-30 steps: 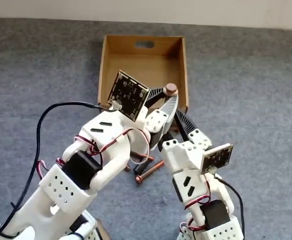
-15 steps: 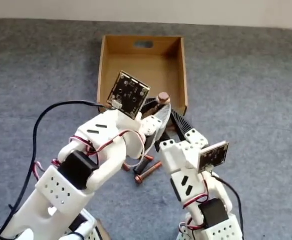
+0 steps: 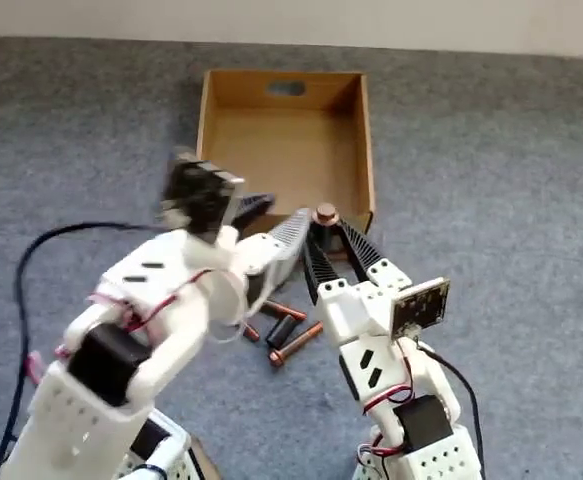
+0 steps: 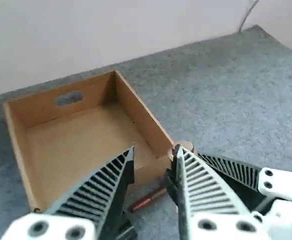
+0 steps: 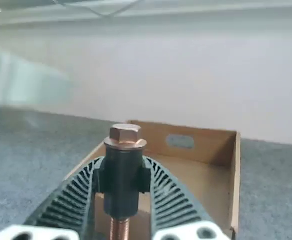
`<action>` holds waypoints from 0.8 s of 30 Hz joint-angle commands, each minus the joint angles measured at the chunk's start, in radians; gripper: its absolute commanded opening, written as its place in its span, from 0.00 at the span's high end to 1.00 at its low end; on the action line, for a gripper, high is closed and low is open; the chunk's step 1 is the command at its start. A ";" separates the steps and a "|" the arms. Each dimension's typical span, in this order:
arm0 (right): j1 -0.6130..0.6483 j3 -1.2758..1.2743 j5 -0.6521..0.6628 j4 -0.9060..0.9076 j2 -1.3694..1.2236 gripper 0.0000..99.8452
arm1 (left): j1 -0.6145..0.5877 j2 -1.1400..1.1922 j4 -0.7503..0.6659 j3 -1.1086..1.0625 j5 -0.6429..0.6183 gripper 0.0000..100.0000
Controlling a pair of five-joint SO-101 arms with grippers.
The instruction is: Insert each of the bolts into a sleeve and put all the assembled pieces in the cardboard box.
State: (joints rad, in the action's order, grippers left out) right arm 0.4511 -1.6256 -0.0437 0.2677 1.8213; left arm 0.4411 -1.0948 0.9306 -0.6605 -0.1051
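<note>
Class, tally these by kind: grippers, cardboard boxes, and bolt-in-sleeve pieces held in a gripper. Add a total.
grippers: 2 (left gripper, right gripper)
cardboard box: 1
bolt-in-sleeve piece, held: 1
total: 4

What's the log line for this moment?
right gripper: shut on sleeved bolt, upright, by cardboard box | left gripper: open, beside it | loose bolts, sleeve: on carpet
</note>
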 commanded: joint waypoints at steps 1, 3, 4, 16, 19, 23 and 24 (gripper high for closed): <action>0.001 0.016 0.009 -0.019 0.015 0.99 | -0.113 -0.070 -0.003 -0.033 -0.002 0.86; 0.001 0.013 0.009 -0.015 0.015 0.99 | -0.186 -0.077 -0.003 -0.093 -0.002 0.86; -0.001 0.004 0.009 -0.015 0.015 0.99 | -0.223 -0.074 -0.005 -0.134 -0.002 0.86; -0.012 -0.097 0.009 -0.015 0.015 0.99 | -0.473 0.027 -0.427 -0.699 0.092 0.88; -0.010 -0.101 0.009 -0.015 0.015 0.99 | -0.475 0.027 -0.473 -0.739 0.092 0.99; -0.007 -0.130 0.005 -0.015 0.015 0.99 | -0.475 0.027 -0.479 -0.780 0.092 0.97; -0.004 -0.145 0.003 -0.015 0.015 0.99 | -0.473 0.027 -0.480 -0.791 0.091 0.97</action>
State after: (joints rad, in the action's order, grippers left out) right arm 0.4511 -1.6701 -0.0437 0.2677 1.8213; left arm -0.0253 -1.0702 0.4749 -1.4431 -0.0207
